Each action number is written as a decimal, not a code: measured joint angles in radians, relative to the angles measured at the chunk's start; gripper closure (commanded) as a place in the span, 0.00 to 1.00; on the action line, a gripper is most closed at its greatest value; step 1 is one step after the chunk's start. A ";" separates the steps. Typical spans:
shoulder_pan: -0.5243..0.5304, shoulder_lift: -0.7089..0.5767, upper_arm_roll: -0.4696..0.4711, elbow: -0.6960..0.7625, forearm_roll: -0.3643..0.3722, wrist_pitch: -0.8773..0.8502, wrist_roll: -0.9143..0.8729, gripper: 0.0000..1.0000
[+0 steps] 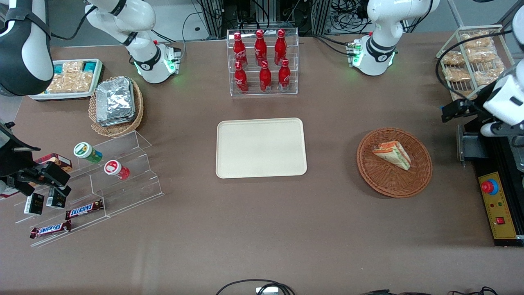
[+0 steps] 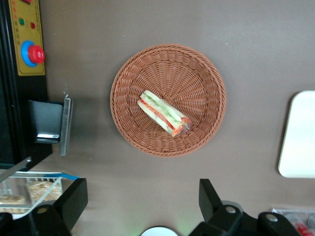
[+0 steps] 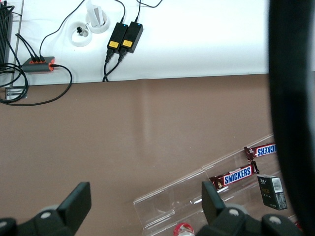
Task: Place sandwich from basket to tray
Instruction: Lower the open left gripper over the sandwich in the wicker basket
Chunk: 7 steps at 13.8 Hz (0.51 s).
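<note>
The sandwich (image 1: 391,154), a white-bread wedge with orange and green filling, lies in the round reddish-brown basket (image 1: 368,172) toward the working arm's end of the table. The cream tray (image 1: 260,147) sits bare at the table's middle, beside the basket. My left arm's gripper (image 1: 453,111) hangs high above the table beside the basket, at the working arm's end. In the left wrist view the gripper (image 2: 142,201) is open with nothing between its fingers. It looks down on the sandwich (image 2: 164,113) in the basket (image 2: 197,73), with an edge of the tray (image 2: 300,137) showing.
A black control box with a red button (image 1: 497,205) and a wire rack of snack packets (image 1: 470,57) stand close to the gripper. A clear rack of red bottles (image 1: 263,61) stands farther back than the tray. A tan basket of foil packets (image 1: 116,104) and a stepped acrylic stand (image 1: 102,180) lie toward the parked arm's end.
</note>
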 measured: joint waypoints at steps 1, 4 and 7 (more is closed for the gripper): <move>0.000 0.001 0.000 -0.049 0.000 0.045 -0.039 0.00; 0.000 0.001 0.001 -0.189 0.000 0.163 -0.154 0.00; 0.000 0.000 0.001 -0.309 0.000 0.280 -0.286 0.00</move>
